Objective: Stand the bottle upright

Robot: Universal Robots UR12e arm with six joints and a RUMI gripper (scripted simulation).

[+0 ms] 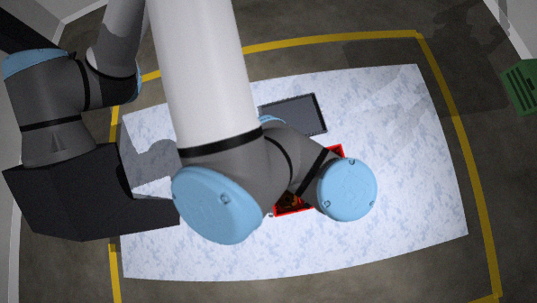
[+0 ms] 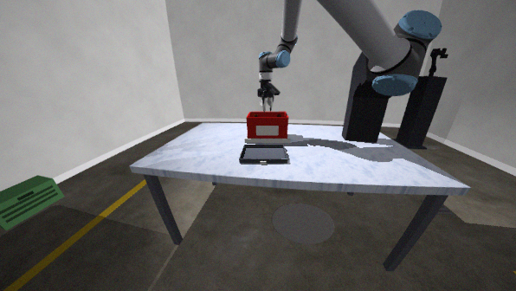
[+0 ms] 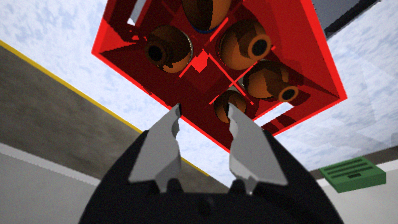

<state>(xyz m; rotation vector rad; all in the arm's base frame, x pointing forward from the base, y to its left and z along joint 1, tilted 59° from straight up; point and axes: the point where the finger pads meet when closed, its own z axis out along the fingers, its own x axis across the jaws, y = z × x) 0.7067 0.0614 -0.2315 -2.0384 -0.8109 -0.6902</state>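
1. In the exterior view, a green box (image 1: 520,87) (image 2: 30,201) (image 3: 354,174) lies on the floor, well apart from the crate, at its far left.
2. The tray (image 1: 295,114) (image 2: 264,153) (image 3: 350,12) lies flat on the table (image 1: 396,180) (image 2: 195,160) (image 3: 50,25), near the crate, on its camera side.
3. The red crate (image 1: 288,213) (image 2: 251,127) (image 3: 320,52) stands level; its walls and thin dividers hem in the contents.
4. Inside the crate are five brown bottles (image 1: 288,199) (image 3: 245,45), mouths up, long axes roughly vertical. The odd-necked one is among them; which it is, I cannot tell.
5. Above the crate, the gripper (image 2: 267,109) (image 3: 203,104) points down, fingers parted partway, nothing between them. In the wrist view one fingertip overlaps the smallest-looking bottle (image 3: 226,103); contact cannot be made out.
6. The arm (image 1: 207,68) (image 2: 368,26) reaches over from the crate's right, hiding much of it from the top view.
7. Farther right of the crate stand the black pedestal (image 1: 68,198) (image 2: 368,117) and another dark stand (image 2: 420,113).
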